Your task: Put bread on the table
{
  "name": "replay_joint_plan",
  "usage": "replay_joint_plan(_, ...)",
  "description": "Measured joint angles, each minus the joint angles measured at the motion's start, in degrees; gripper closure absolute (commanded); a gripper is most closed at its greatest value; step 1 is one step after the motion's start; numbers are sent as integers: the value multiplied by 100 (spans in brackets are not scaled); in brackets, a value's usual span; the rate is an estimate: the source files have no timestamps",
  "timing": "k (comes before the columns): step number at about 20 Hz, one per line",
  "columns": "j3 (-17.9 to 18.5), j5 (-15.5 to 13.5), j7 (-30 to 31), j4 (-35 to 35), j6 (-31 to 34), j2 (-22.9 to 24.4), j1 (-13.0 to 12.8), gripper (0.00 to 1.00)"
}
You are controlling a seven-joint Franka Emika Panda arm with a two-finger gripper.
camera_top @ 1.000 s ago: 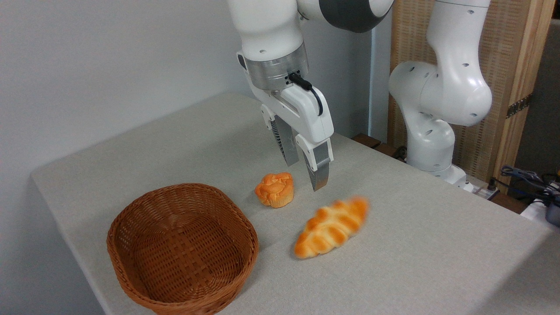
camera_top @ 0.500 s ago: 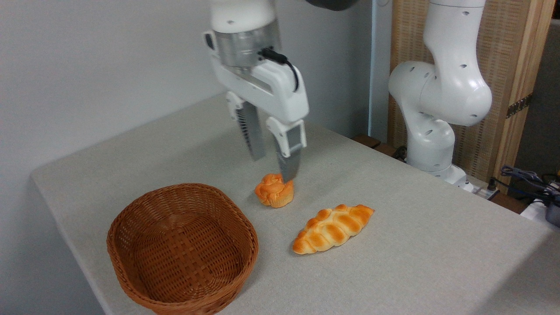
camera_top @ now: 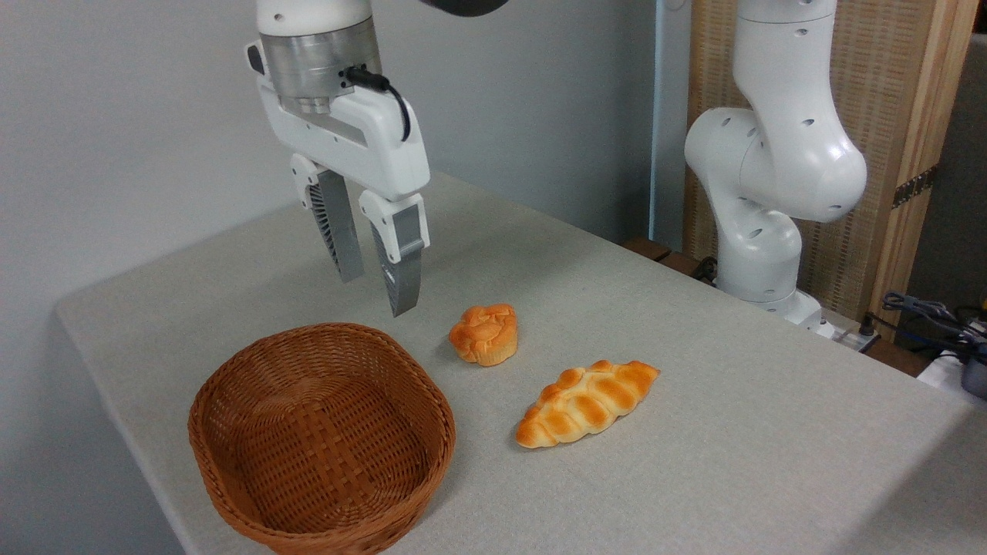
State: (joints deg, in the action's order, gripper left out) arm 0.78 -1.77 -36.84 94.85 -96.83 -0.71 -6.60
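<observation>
The bread [camera_top: 587, 403], a long braided golden loaf, lies flat on the grey-beige table [camera_top: 732, 432], right of the basket. My gripper [camera_top: 376, 294] hangs open and empty in the air above the basket's far rim, well to the left of the loaf. Nothing is between its fingers [camera_top: 401, 277].
A brown wicker basket [camera_top: 320, 439] stands with nothing in it at the table's front left. A small round orange bun [camera_top: 483, 333] sits between basket and loaf. The arm's white base [camera_top: 771, 200] rises at the back right, with cables [camera_top: 925, 316] beyond the table's right edge.
The gripper has moved left and slightly up, from above the loaf and bun to over the basket's far rim. The loaf, blurred one second ago, now lies still.
</observation>
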Motion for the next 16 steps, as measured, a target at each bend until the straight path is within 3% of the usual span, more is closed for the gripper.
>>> replay_joint_plan(8, 5, 0, -45, -257, -12, -17, 286, 0)
replay_joint_plan(16, 85, -2, -361, -374, -4, -15, 322, 0)
